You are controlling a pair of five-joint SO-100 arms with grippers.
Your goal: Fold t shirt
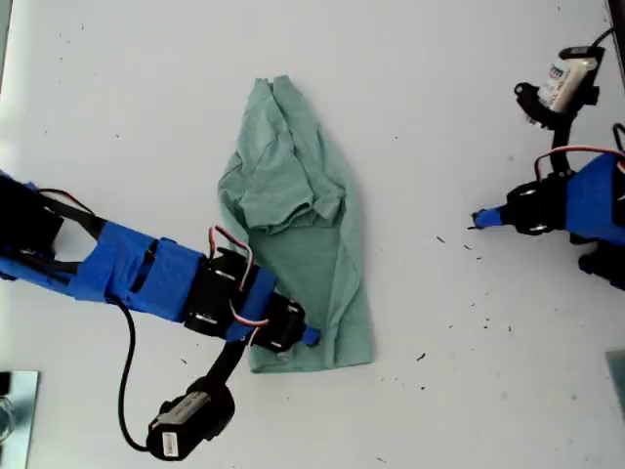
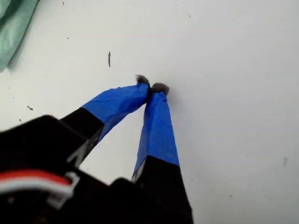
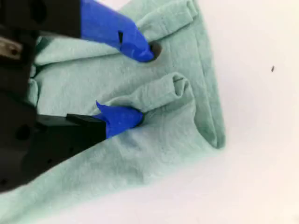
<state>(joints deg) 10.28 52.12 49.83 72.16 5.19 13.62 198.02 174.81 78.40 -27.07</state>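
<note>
The pale green t shirt (image 1: 293, 195) lies crumpled and folded lengthwise on the white table (image 1: 439, 117), in the middle of the exterior view. My second gripper (image 1: 305, 335) comes in from the exterior view's left and sits on the shirt's near corner. In the second wrist view it (image 3: 140, 84) is open, its blue fingertips (image 3: 124, 119) pressed on the t shirt (image 3: 177, 135) with a raised ridge of cloth between them. My first gripper (image 1: 477, 221) is at the exterior view's right, apart from the shirt. It (image 2: 152, 86) is shut on nothing above bare table, with the t shirt (image 2: 14, 28) only an edge.
A wrist camera (image 1: 562, 83) sticks out at the exterior view's upper right, and another (image 1: 186, 420) hangs by a cable at the lower left. A shiny object (image 1: 15, 415) sits at the exterior view's lower left corner. Small dark specks dot the table.
</note>
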